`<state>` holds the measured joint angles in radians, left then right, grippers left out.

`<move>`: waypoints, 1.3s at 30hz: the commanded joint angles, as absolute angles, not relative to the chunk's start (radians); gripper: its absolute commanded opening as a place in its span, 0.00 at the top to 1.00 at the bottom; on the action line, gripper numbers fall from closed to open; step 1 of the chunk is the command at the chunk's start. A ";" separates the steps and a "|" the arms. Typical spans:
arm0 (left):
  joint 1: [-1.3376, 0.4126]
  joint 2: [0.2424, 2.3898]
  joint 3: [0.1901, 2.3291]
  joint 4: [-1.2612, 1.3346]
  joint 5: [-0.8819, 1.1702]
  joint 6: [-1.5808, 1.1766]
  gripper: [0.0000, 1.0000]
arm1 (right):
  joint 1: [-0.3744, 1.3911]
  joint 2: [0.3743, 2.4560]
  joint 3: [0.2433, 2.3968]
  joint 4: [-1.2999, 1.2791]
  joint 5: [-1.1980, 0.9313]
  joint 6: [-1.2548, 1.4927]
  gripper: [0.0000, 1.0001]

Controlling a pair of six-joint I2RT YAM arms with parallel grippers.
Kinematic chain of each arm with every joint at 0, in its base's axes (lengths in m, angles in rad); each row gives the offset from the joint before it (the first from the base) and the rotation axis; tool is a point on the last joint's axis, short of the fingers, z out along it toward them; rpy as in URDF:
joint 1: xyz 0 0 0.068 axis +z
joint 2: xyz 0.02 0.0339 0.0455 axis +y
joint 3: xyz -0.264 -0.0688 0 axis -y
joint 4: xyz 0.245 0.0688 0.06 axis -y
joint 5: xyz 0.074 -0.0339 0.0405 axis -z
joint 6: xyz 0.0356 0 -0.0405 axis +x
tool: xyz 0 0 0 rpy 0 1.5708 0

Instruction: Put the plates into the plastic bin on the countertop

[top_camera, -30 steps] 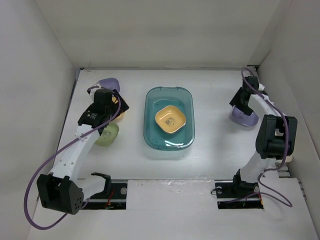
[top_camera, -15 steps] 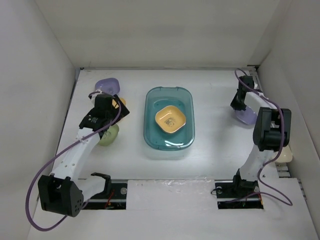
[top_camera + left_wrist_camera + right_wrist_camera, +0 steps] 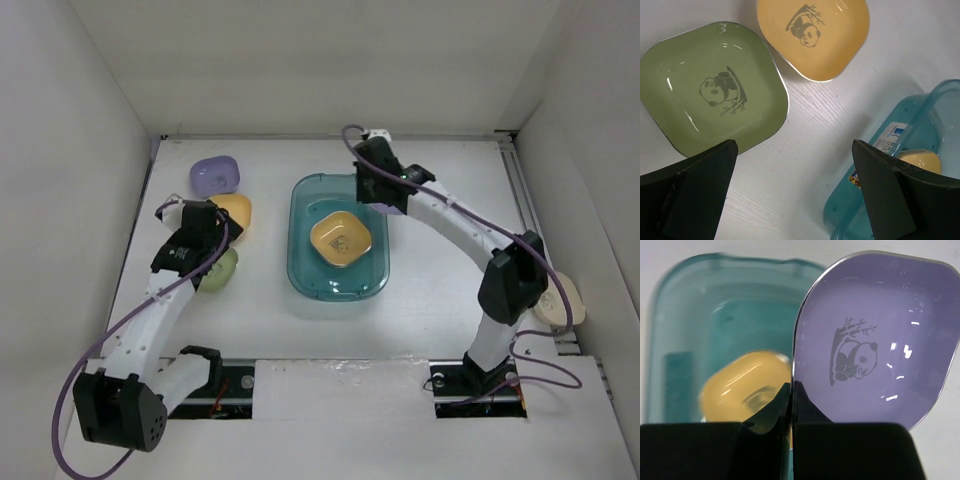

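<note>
The teal plastic bin (image 3: 300,262) sits mid-countertop with an orange plate (image 3: 340,240) inside. My right gripper (image 3: 792,390) is shut on the rim of a purple panda-print plate (image 3: 875,335), held on edge above the bin's far right corner (image 3: 375,185). My left gripper (image 3: 795,190) is open and holds nothing; it hangs above bare countertop. A green plate (image 3: 715,90) lies on its near side, a second orange plate (image 3: 815,35) ahead of it, and the bin's corner (image 3: 905,165) to its right. Another purple plate (image 3: 215,173) lies at the far left.
A cream plate (image 3: 553,300) lies by the right wall, beside the right arm's elbow. White walls enclose the countertop (image 3: 440,280) on three sides. Both arm bases sit at the near edge.
The right arm swung left from the right wall to the bin's far right corner, carrying the purple plate. The left arm drew back a little from the far-left plates and stayed open.
</note>
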<state>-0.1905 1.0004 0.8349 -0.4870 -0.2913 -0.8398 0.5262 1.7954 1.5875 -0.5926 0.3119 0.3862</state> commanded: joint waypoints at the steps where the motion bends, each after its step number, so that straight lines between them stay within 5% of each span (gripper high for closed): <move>1: -0.157 0.986 0.816 -0.515 -0.319 -0.888 0.00 | 0.661 1.740 1.661 -0.683 0.455 0.351 1.00; 13: 0.046 1.043 0.772 -0.531 -0.259 -0.891 0.00 | 0.940 1.910 1.687 -0.667 0.433 0.095 0.96; 15: 0.089 1.034 0.762 -0.531 -0.243 -0.865 0.00 | 0.940 1.910 1.678 -0.651 0.433 0.095 0.86; 18: 0.114 1.034 0.762 -0.531 -0.229 -0.854 0.00 | 0.950 1.899 1.666 -0.638 0.420 0.095 0.57; 21: 0.114 1.045 0.753 -0.522 -0.203 -0.854 0.00 | 0.982 1.833 1.678 -0.609 0.451 0.121 0.45; 22: 0.114 1.057 0.740 -0.522 -0.202 -0.867 0.00 | 0.982 1.812 1.678 -0.589 0.439 0.121 0.28; 23: 0.114 1.068 0.720 -0.522 -0.193 -0.880 0.00 | 0.994 1.790 1.678 -0.578 0.427 0.121 0.25; 24: 0.114 1.068 0.706 -0.531 -0.181 -0.891 0.00 | 1.006 1.769 1.678 -0.578 0.426 0.121 0.07; 25: 0.114 1.068 0.689 -0.519 -0.167 -0.891 0.00 | 1.006 1.732 1.678 -0.568 0.417 0.121 0.04; 33: 0.114 1.092 0.577 -0.471 -0.120 -0.982 0.00 | 1.006 1.589 1.634 -0.555 0.408 0.130 0.03; 39: 0.114 1.187 0.525 -0.433 -0.156 -1.049 0.22 | 1.006 1.491 1.569 -0.545 0.408 0.140 0.03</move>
<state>0.1116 1.1526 0.5533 -0.4595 -0.1390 -0.9886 1.0077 1.5349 1.5955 -0.5827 0.4095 0.1314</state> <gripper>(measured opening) 0.799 0.969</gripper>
